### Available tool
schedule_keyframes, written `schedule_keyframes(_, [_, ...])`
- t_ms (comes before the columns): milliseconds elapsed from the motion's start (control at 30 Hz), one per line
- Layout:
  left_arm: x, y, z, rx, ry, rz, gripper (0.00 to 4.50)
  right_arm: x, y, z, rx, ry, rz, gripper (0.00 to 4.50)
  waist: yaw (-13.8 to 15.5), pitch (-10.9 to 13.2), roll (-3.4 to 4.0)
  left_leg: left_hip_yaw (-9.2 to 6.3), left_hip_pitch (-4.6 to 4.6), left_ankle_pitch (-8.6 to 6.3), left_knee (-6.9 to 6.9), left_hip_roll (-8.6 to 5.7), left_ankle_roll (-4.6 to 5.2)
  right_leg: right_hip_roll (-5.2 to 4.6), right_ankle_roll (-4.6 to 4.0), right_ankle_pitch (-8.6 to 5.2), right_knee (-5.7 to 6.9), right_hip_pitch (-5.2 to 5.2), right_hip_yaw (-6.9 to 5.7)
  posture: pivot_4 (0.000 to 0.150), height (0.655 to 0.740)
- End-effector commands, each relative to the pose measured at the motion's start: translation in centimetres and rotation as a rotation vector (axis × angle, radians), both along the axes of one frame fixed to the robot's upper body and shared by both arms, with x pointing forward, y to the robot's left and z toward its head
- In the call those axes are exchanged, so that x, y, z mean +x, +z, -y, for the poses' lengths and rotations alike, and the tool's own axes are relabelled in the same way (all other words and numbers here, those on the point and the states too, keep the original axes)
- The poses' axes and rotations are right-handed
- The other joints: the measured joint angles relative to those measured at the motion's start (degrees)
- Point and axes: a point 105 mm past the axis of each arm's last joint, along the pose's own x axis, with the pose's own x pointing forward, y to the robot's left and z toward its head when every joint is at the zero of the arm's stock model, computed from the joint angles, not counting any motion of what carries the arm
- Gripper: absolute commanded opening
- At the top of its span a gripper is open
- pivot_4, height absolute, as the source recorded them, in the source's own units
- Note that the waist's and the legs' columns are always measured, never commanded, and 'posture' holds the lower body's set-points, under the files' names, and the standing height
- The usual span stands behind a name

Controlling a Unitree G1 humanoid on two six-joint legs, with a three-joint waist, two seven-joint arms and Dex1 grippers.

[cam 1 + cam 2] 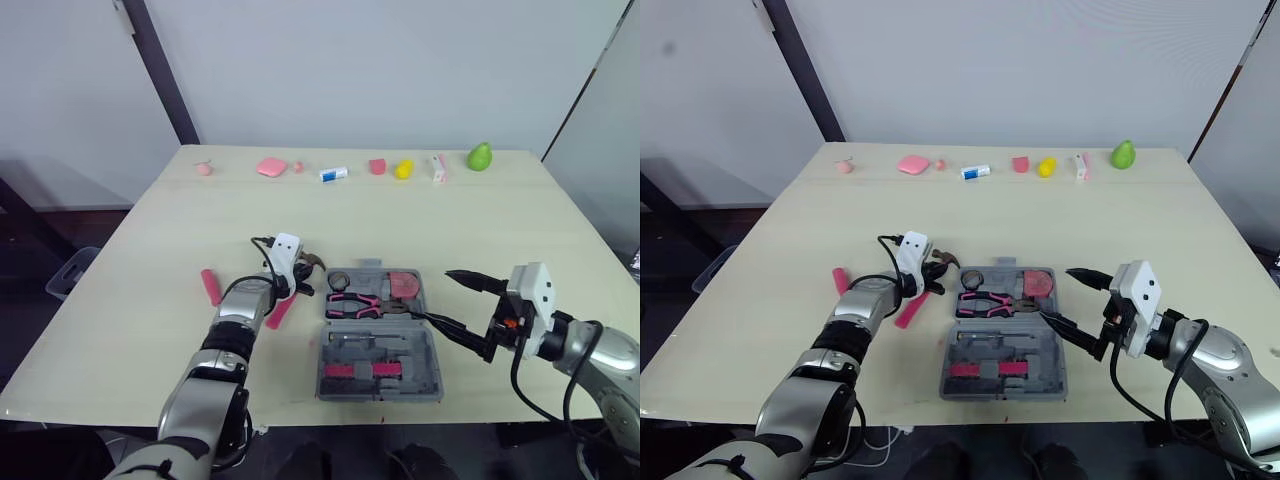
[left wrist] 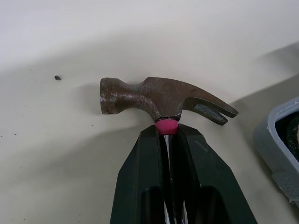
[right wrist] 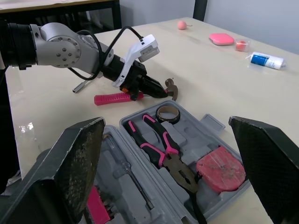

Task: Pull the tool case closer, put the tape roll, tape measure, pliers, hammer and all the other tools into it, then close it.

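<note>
Pale wooden counter (image 1: 150,300) carries the grey case (image 1: 420,375), open near the front edge, with pink-handled pliers (image 1: 355,303), tape roll (image 1: 338,280) and red tape measure (image 1: 403,285) inside. Just left of it, the left tool (image 2: 167,128) pinches the hammer (image 2: 159,95) by its pink neck. The right tool (image 1: 432,295) is spread wide at the case's right side.

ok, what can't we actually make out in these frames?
Hammer handle: left wrist view, the left gripper, shut on it, covers everything below the head.
Tool case near half: right wrist view, one finger of the right gripper blocks part, the picture edge cuts the rest.
Pink object beside the left arm: head views, the arm hides its metal end.
Blue-and-white tube at the far edge: label too small to read.
</note>
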Motion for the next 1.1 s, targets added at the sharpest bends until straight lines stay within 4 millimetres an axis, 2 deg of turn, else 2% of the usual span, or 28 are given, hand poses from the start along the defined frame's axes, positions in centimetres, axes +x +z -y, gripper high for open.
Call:
schedule_keyframes(33, [-0.5,-0.7,-1.2,0.026,0.021,-0.013,0.04,-0.4,1.0,-0.6,0.008,0.033,0.043,4.50,-0.01,0.00,0.00,0.00,0.00,0.00,0.00,0.00,0.00,0.00,0.00,0.00,0.00,0.00,0.00,0.150,0.7400])
schedule_keyframes(300, [-2.6,0.1,-2.7,0.017,0.032,0.014,0.04,-0.8,1.3,-1.0,0.007,0.103,0.034,4.50,-1.85,0.00,0.00,-0.10,0.03,-0.01,-0.03,0.06,0.00,0.01,0.00,0.00,-0.02,-0.02,0.11,0.150,0.7400])
schedule_keyframes(567, [-5.7,1.8,-4.9,0.027,0.040,0.044,0.04,-0.7,1.0,-0.9,0.001,0.121,0.028,4.50,-1.45,0.01,-0.01,-0.12,0.00,-0.01,-0.05,0.10,0.00,-0.04,0.00,0.00,-0.01,-0.05,0.07,0.150,0.7400])
schedule_keyframes(700, [-7.3,3.3,-6.0,0.055,-0.001,0.072,0.04,-0.8,0.9,-0.9,0.011,0.131,0.026,4.50,-1.40,0.03,-0.03,-0.13,0.00,-0.01,-0.05,0.11,0.00,-0.07,-0.01,0.00,-0.01,-0.05,0.06,0.150,0.7400])
schedule_keyframes(933, [-9.2,5.9,-4.9,0.116,-0.251,0.119,0.04,-0.8,0.5,-0.6,0.016,0.144,0.018,4.50,-0.97,0.05,-0.06,-0.10,-0.02,0.00,-0.04,0.08,0.00,-0.18,-0.01,0.00,-0.06,-0.04,0.04,0.150,0.7400])
schedule_keyframes(1100, [-10.1,7.5,-1.7,0.125,-0.479,0.143,0.04,-1.1,0.1,0.3,0.006,0.140,0.016,4.50,-0.84,0.05,-0.07,-0.10,-0.05,-0.01,-0.05,0.07,0.00,-0.16,0.00,-0.01,-0.07,-0.05,0.00,0.150,0.7400])
